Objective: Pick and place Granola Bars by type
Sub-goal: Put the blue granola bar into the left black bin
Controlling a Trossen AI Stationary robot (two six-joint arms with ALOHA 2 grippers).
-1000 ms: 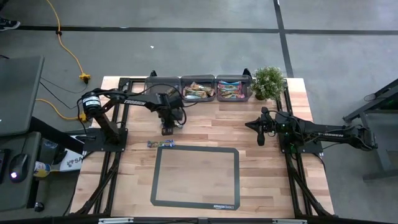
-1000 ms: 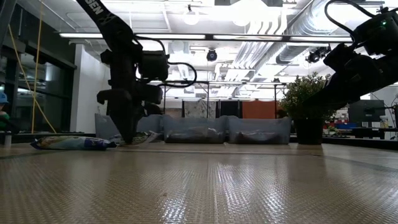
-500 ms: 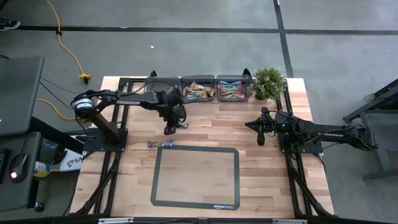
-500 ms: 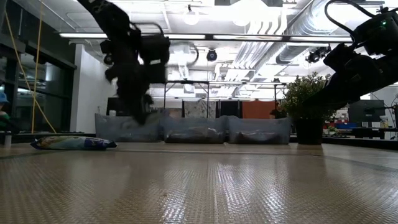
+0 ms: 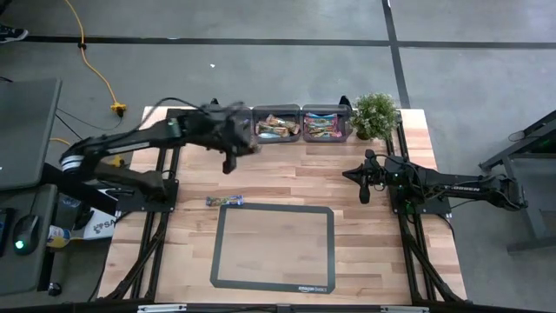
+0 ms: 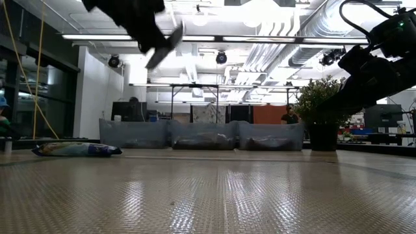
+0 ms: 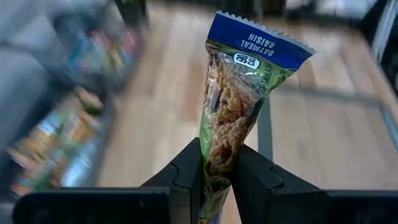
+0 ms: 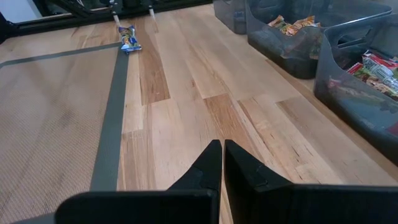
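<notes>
Since one second ago, your left gripper (image 7: 216, 180) has risen from the table and swung toward the bins at the far edge; it now hangs high, just beside the left bin (image 5: 228, 115). Its fingers are clamped on the lower end of a bar (image 7: 239, 106) with a blue top and the words "Oatmeal Raisin", which stands up between them.

The middle bin (image 5: 276, 127) holds brown-gold bars, and the right bin (image 5: 326, 126) holds red and blue ones. The left bin is empty.

One blue bar (image 5: 224, 202) lies alone on the table, just beside the far left corner of the mat (image 5: 272, 284).

Your right gripper (image 8: 222, 163) waits near the plant (image 5: 374, 114), fingers pressed together and empty.
</notes>
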